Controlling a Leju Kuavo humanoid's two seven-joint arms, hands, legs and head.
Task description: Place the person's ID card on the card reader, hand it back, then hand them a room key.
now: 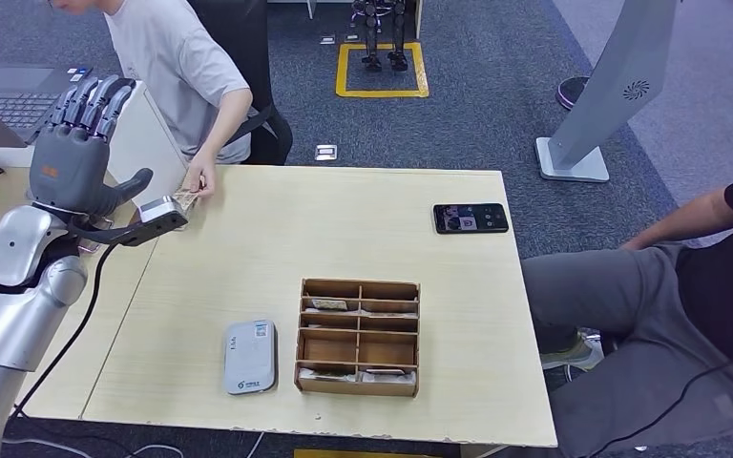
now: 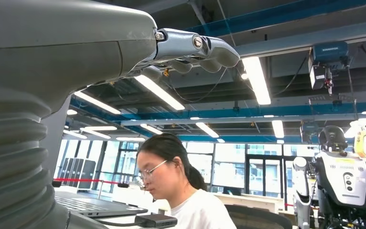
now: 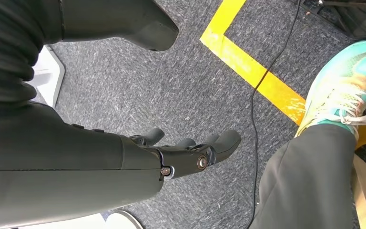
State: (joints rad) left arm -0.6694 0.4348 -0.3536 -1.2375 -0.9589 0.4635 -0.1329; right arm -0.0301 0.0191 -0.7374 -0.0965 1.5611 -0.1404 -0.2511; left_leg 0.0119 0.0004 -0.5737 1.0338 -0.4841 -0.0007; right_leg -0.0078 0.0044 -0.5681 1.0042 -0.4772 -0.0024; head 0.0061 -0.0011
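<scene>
My left hand (image 1: 76,143) is raised above the table's far left corner, fingers straight and apart, holding nothing. Its fingers (image 2: 190,47) point up toward the ceiling lights in the left wrist view. Just beside it, a person's hand (image 1: 200,179) holds a small card (image 1: 184,199) at the table edge. The grey card reader (image 1: 250,356) lies flat near the front edge. A wooden divided box (image 1: 358,336) next to it holds white key cards (image 1: 328,304). My right hand (image 3: 190,152) hangs over the carpet, fingers loosely apart and empty.
A black phone (image 1: 471,218) lies at the table's far right. A second person in grey trousers (image 1: 630,315) sits close to the right edge. A laptop (image 1: 10,107) stands on the side desk at left. A grey kiosk base (image 1: 573,157) is on the floor beyond.
</scene>
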